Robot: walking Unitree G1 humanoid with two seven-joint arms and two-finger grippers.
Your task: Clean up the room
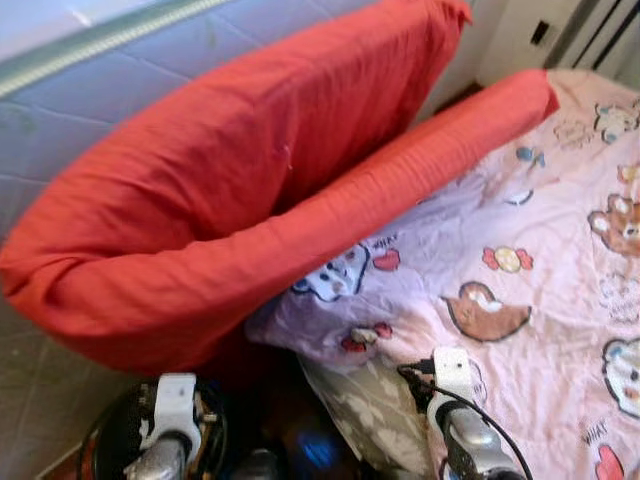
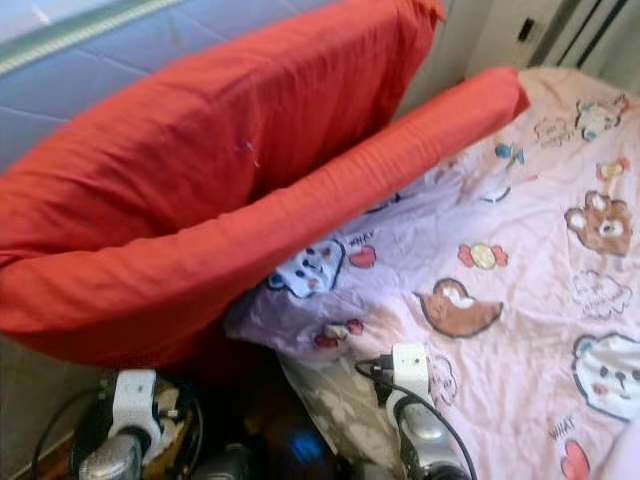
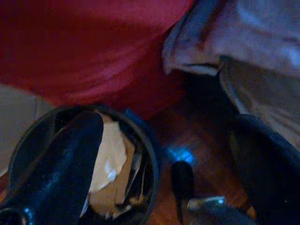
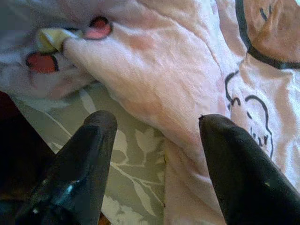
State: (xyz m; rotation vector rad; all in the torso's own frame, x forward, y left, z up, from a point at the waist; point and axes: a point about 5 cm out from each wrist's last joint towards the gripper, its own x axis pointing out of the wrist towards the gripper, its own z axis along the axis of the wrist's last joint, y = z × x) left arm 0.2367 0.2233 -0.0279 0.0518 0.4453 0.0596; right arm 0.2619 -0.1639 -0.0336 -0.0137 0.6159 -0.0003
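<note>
My right end effector is spread wide, right over the pink blanket edge where it drapes onto the leafy sheet, so that arm's nearer. Left end effector, also spread, hangs over the trash bin. Beyond, the red pillow runs diagonally away along the bed edge.

Left arm sitting low at 7 o'clock of head view, wrist pointing toward 12. Right arm sitting at 5 o'clock, wrist aiming toward 12. Right gripper holding fingers spread wide apart. Left gripper fingers also standing apart.
</note>
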